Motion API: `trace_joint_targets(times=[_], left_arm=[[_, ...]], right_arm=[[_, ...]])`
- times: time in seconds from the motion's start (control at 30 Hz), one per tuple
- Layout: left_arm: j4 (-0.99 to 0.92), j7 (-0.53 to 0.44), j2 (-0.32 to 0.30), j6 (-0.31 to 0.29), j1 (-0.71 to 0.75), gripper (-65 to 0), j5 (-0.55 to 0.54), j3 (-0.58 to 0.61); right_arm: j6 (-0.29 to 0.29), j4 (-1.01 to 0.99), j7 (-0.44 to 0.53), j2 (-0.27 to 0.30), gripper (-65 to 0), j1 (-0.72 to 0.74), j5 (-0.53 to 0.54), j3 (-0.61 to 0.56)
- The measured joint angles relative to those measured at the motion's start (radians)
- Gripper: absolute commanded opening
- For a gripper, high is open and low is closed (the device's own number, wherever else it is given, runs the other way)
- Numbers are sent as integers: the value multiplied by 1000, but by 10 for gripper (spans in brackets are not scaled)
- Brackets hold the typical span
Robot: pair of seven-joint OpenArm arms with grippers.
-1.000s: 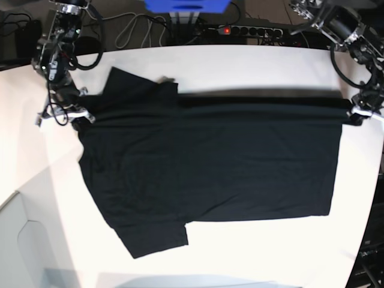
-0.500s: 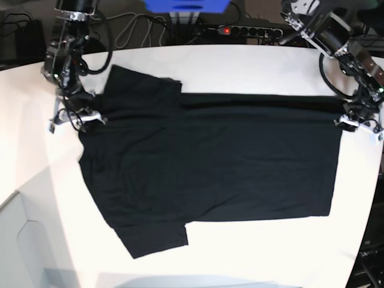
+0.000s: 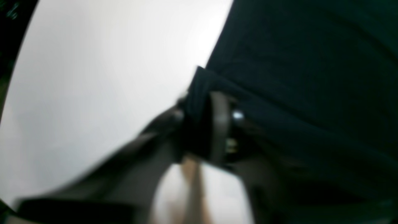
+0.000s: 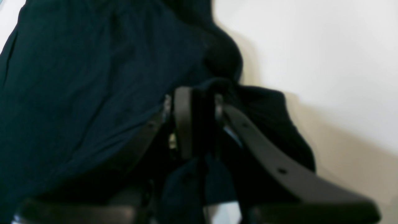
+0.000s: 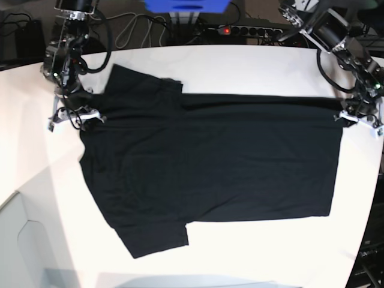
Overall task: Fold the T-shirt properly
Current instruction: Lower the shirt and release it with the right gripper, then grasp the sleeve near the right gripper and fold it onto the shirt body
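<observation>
White desk [image 5: 252, 66] fills the base view, with the black shirt [image 5: 210, 168] spread flat across it, one long edge already folded over at the far side. The left claw [image 5: 358, 117] sits at the hem corner; whether it grips the cloth I cannot tell through the blur. The right claw [image 4: 199, 121] stands narrow with fabric between its jaws. If one corner slips free while the other drags, the fold would likely skew or bunch. Cables and a power strip [image 5: 246, 29] lie beyond the desk, nothing blocking.
</observation>
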Motion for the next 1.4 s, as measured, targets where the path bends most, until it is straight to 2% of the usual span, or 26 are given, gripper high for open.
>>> trace_joint_targets(times=[0.1,0.17,0.37,0.43,0.5,0.7,0.83,0.93,1.03,1.27,1.33,1.37,1.4], left_arm=[[0,-1,0,0,-1,-294,-2,2],[0,-1,1,-1,-1,-268,-2,2],[10,2,2,-8,0,-265,-11,-2],[10,2,5,-10,-1,-265,-83,-37],[10,-4,2,-11,12,-265,-117,-84],[10,4,2,0,61,-265,-172,-91],[10,-3,1,-1,62,-265,-198,-92],[10,3,2,-4,67,-265,-197,-92],[12,-5,0,-5,85,-265,-197,-93],[13,-5,4,-8,109,-265,-197,-93],[14,-5,12,-8,105,-265,-197,-93],[14,-5,20,-8,106,-265,-198,-93],[14,2,25,-9,106,-265,-197,-92]], right_arm=[[0,0,0,0,-538,0,0,0],[0,0,0,0,-535,0,0,0],[2,7,-1,0,-445,-15,0,0],[2,7,0,0,-433,-20,1,0],[2,8,-1,0,-432,-21,1,1],[2,125,-12,-4,-432,-79,3,19],[1,210,-3,-66,-432,-96,3,104],[2,233,3,-91,-432,-106,4,168],[2,232,-2,-93,-432,-163,0,201],[3,234,-5,-103,-432,-328,0,194],[18,234,-5,-130,-432,-353,0,195],[49,233,-9,-141,-432,-364,0,193],[105,233,-18,-147,-432,-371,0,192]])
